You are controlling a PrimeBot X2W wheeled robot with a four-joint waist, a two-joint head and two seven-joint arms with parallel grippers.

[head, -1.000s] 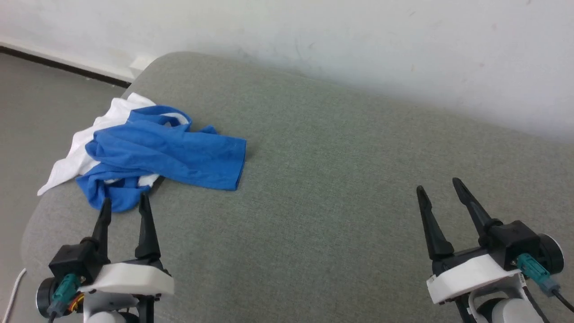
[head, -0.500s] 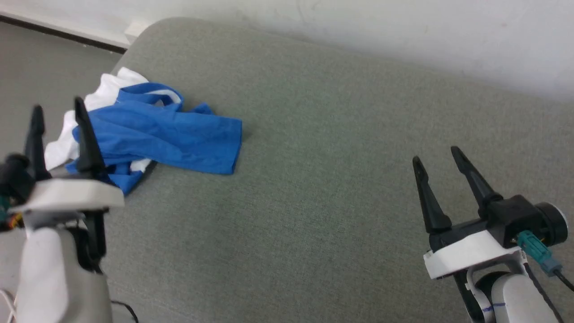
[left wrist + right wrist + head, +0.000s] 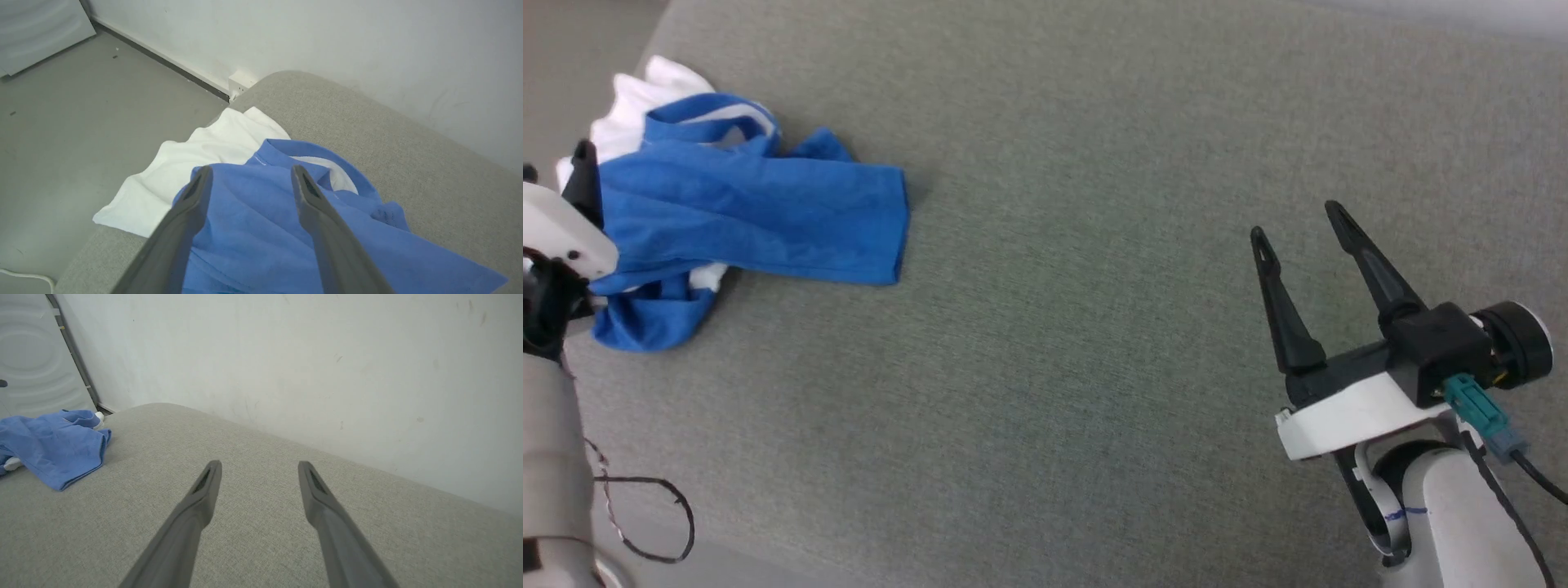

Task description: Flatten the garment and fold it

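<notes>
Head view. A wide grey fabric cushion (image 3: 1094,343) spreads across the scene. The garment (image 3: 760,212) lies crumpled at its far left corner, blue cloth on top and white cloth bunched beyond it at the cushion's left edge. Its long axis runs left to right. A flat blue panel with a straight hemmed end points right, toward the middle of the cushion. The left gripper (image 3: 554,161) is at the left edge, partly cut off, over the garment's left end. The right gripper (image 3: 1294,219) hovers at the near right over bare cushion, well apart from the garment. Its two dark fingers (image 3: 1285,327) are spread wide and hold nothing. A thin dark cable (image 3: 645,523) loops at the near left.

Left wrist view. The left gripper's jaws stand apart and empty, aimed down at the blue cloth. A blue-edged opening, probably the neck, sits just beyond the tips. White cloth reaches left over the cushion's edge, toward the grey floor (image 3: 61,102). Whether the tips touch the cloth cannot be told. The arm seems placed to pinch the heap and draw it toward open space.

Right wrist view. The jaws are apart over bare cushion, with a pale wall (image 3: 327,355) beyond. The garment's blue end is at the far left, its hem facing this gripper. The gripper likely waits here, free to take that end once spreading begins.
</notes>
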